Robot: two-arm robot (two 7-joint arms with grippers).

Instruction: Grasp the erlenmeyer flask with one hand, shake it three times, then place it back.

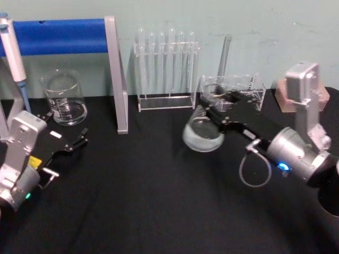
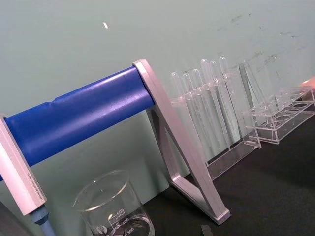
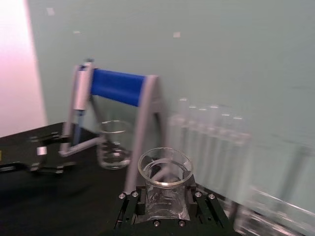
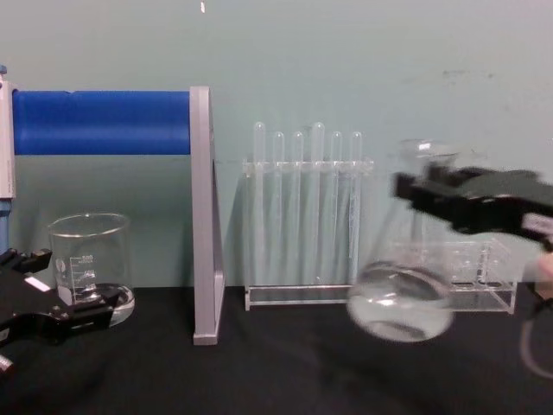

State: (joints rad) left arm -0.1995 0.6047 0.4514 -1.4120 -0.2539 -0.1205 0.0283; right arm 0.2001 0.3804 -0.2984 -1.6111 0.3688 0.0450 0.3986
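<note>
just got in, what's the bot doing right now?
The right gripper is shut on the neck of the erlenmeyer flask, holding it tilted and off the black table, just right of the test tube rack. The left gripper sits open on the left, near the beaker, holding nothing.

A lab, and the glassware shows it — test tubes [image 4: 317, 199] in a clear rack [image 4: 294, 298], a graduated beaker [image 4: 89, 259], a flask [image 4: 399, 307], a pipette [image 1: 13, 53] on a blue stand [image 4: 104, 121] — above a black table [image 1: 148, 201].

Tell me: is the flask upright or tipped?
Tipped. The right gripper holds the erlenmeyer flask by its neck, base leaning left, off the table; the left gripper rests beside the beaker.
</note>
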